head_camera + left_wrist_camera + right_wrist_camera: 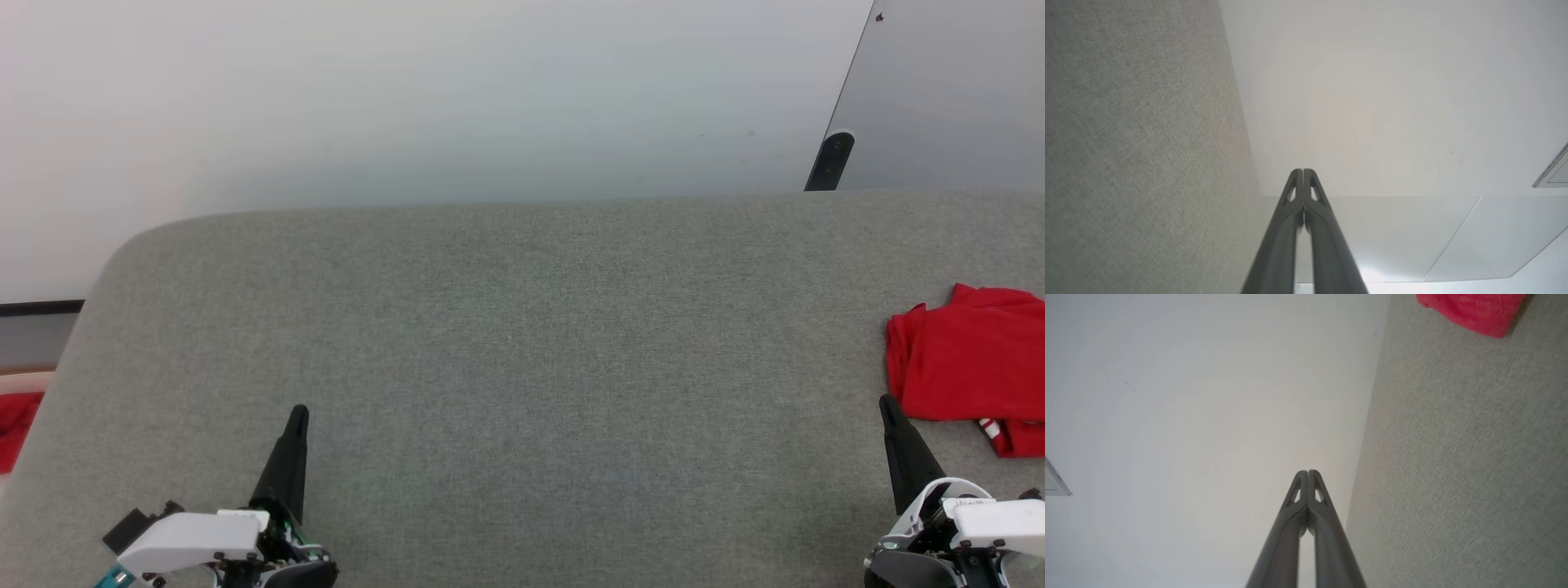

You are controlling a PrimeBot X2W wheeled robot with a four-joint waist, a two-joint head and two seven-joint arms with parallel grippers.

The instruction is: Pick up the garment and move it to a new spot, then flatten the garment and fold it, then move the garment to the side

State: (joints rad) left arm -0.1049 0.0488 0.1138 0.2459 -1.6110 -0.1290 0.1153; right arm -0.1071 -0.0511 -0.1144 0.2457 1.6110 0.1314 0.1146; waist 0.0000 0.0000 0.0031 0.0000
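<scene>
Left gripper (299,411) and right gripper (885,402) closed, empty, pointing forward.

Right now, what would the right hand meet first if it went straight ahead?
Way looks free: the right hand aims beside the garment, over the table, toward a white surface; depth unclear.

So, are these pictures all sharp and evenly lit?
Head view: soft, even light, with the garment crisp at the right edge. Right wrist view: the garment looks blurred in the top corner. Left wrist view: a bright patch glows beside the left gripper.
</scene>
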